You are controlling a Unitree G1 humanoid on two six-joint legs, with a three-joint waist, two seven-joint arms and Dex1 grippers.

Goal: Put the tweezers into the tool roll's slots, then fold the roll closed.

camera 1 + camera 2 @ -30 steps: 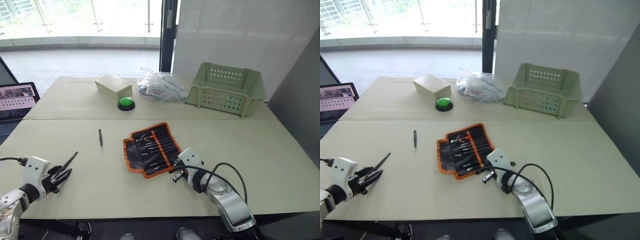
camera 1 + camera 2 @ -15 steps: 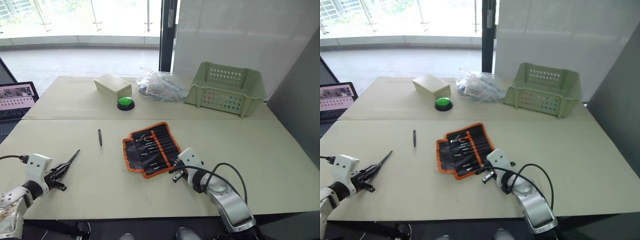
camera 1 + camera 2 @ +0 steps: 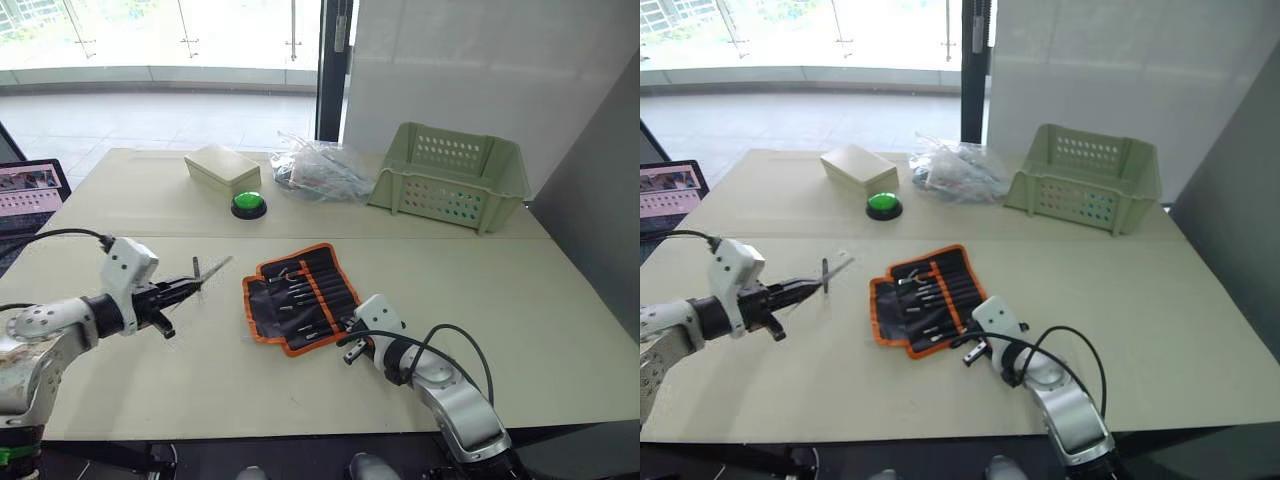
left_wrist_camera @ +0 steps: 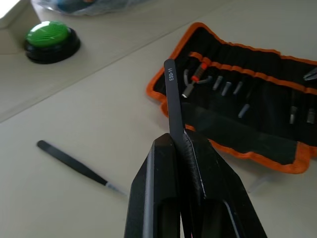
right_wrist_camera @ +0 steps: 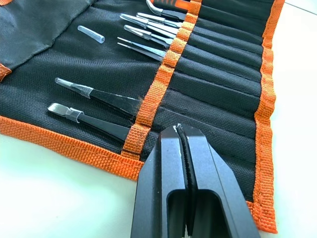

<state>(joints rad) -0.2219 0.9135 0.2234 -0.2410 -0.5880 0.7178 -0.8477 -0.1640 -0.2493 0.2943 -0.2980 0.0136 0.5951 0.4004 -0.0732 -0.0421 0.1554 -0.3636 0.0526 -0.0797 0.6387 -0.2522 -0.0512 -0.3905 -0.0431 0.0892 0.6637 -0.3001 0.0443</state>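
— Where's the black fabric tool roll with orange trim [image 3: 300,297]?

— Lying open and flat on the pale beige table [image 3: 560,300], roughly mid-table, inner face up. It's my landmark. Its row of narrow black fabric slots between the orange strips [image 5: 218,84] already has several thin black pointed tweezers [image 5: 111,101] pushed in, silvery tips poking out onto the plain black flap.

— And the left gripper [image 3: 178,291]?

— It's out to the left of the roll, held above the table. Its two black fingers [image 4: 163,198] are pinched tight together on one slim black tweezer marked ESD-11 [image 4: 173,106], which sticks out past the fingertips toward the roll's orange edge.

— Any tweezers loose?

— One, a thin black tweezer lying flat on the table [image 4: 74,163], left of the roll, close by the left gripper and clear of the fabric.

— The right one?

— The right gripper [image 5: 179,130] sits at the roll's near edge, on the side towards the robot, fingertips over the orange border. The fingers are pressed together with nothing between them.

— What's behind the roll?

— A round green push button on a black base [image 3: 244,205], a flat cream box [image 3: 223,167] just beyond it, a crumpled clear plastic bag [image 3: 320,172] and a pale green perforated plastic basket [image 3: 452,178], all well apart from the roll at the far side.
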